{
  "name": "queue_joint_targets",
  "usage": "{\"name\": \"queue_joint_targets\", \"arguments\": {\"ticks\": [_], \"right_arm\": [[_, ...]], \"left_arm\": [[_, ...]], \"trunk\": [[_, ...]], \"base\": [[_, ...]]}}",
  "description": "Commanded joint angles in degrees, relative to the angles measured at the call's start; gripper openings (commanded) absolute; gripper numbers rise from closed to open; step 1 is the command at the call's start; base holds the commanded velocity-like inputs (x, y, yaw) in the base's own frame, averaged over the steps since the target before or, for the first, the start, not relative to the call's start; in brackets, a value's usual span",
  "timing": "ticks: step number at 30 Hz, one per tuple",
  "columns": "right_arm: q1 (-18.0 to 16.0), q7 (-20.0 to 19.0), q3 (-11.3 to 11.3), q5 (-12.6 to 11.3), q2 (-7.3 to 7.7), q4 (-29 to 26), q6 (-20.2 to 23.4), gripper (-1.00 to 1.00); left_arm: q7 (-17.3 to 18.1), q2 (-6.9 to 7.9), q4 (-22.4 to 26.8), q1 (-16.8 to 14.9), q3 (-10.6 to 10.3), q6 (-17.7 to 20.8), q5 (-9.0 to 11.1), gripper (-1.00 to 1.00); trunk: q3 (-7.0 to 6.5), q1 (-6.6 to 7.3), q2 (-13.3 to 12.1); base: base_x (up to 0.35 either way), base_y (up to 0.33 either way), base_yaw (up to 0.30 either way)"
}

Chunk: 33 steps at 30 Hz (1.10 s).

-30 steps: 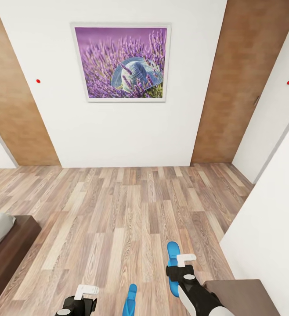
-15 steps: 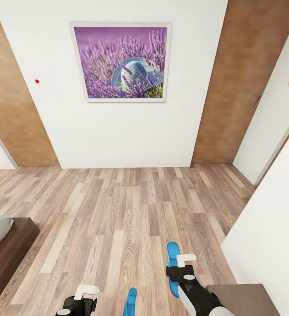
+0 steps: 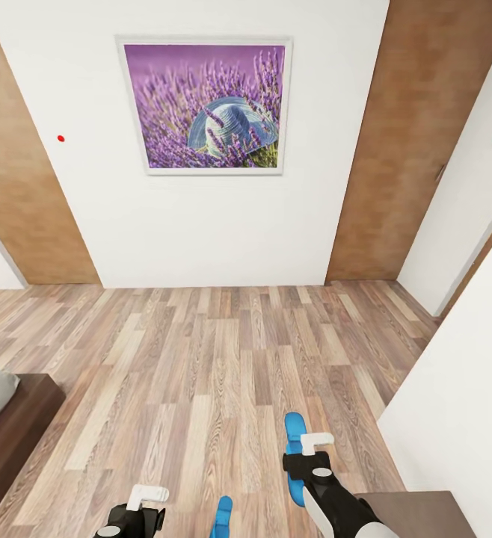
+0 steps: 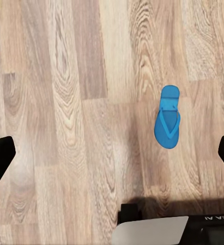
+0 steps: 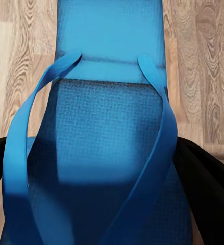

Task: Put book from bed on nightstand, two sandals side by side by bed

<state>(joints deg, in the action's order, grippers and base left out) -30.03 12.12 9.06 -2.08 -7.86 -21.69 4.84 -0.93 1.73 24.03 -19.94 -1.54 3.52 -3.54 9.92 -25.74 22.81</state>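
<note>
On the plank floor (image 3: 201, 359), beside the bed (image 3: 7, 418), a blue sandal (image 3: 294, 430).

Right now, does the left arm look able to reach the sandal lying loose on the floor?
Probably yes: the loose sandal lies flat on the bare floor ahead of the open left gripper, with nothing between them.

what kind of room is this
Most likely a bedroom: a bed corner with a grey mattress at the left, wood-plank floor, a framed lavender picture on the white wall, and a blue sandal lying on the floor.
</note>
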Motion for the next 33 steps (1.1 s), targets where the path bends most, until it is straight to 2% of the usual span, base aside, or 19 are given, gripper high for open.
{"name": "queue_joint_targets", "arguments": {"ticks": [1, 16, 33], "right_arm": [[-0.03, 0.44, 0.49, -0.21, 0.04, -0.11, 0.43, -1.0], [-0.03, 0.44, 0.52, -0.13, 0.04, -0.11, 0.43, -1.0], [-0.05, 0.48, 0.48, 0.03, 0.04, -0.76, 0.43, -1.0]], "left_arm": [[-0.1, 0.03, 0.14, -0.03, -0.17, 0.35, -0.38, 1.0], [-0.12, 0.03, 0.14, -0.02, -0.22, 0.26, -0.38, 1.0], [0.07, -0.02, 0.38, -0.08, -0.17, 0.99, -0.4, 1.0]], "trunk": [[0.11, -0.04, 0.11], [0.11, -0.04, 0.11], [0.11, -0.04, 0.11]], "base": [[0.133, -0.023, 0.0], [0.11, -0.004, 0.0], [0.012, 0.0, 0.0]]}}
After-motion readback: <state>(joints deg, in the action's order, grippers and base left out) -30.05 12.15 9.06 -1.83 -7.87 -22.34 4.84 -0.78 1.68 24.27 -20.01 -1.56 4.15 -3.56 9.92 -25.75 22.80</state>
